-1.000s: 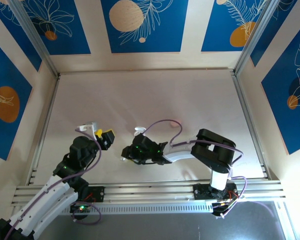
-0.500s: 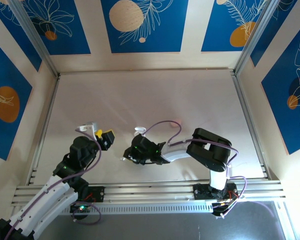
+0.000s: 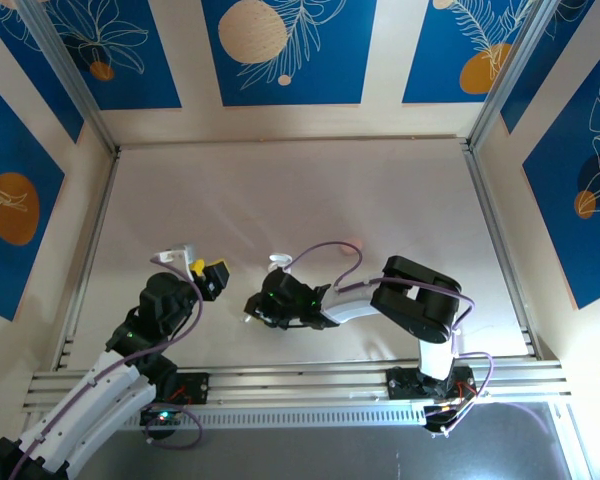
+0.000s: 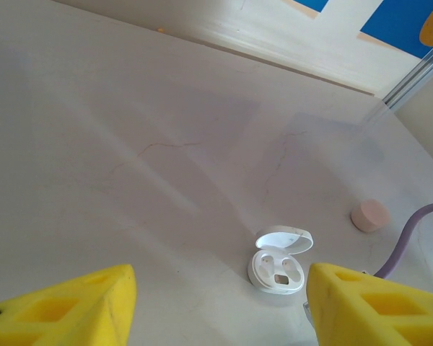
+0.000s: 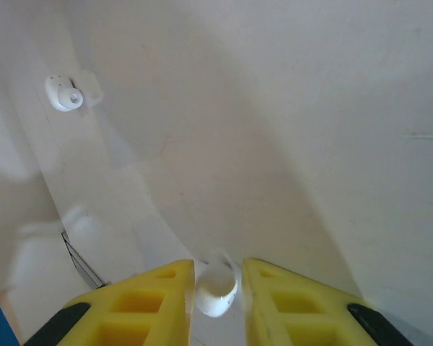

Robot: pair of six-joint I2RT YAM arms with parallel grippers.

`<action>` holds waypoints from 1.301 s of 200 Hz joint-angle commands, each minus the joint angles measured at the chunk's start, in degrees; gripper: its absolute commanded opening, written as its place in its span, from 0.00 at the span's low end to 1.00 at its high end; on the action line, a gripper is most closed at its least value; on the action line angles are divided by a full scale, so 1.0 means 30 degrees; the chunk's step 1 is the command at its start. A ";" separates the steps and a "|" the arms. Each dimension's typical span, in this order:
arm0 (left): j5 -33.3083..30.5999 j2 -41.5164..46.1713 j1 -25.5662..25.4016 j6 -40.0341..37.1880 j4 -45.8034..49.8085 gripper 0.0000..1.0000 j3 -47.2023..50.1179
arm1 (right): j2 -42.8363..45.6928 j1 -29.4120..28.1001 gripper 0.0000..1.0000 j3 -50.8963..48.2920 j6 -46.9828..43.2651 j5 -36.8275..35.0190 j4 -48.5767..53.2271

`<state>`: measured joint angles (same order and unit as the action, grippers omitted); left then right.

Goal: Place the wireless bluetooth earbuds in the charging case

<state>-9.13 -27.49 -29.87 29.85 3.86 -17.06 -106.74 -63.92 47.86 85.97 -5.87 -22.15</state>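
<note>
Black-white arms; yellow fingers (purple cables)

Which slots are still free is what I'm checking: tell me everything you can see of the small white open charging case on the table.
The small white clamshell charging case looks like glossy plastic, rounded like a pebble. Its base lies flat on the pale table. The lid is hinged open and stands up on the side away from the left wrist camera. Inside the base are two moulded recesses, but whether buds sit in them is too small to tell. Only the table touches it.
</note>
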 commanded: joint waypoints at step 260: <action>-0.0034 0.0201 0.0229 -0.0253 -0.0261 0.63 0.0267 | -0.0227 -0.0410 0.36 0.1802 -0.0403 -0.0604 0.2999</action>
<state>-9.10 -27.42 -29.85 29.85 3.86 -16.91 -108.66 -64.05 51.99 85.01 -6.02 -19.25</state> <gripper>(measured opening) 0.626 0.353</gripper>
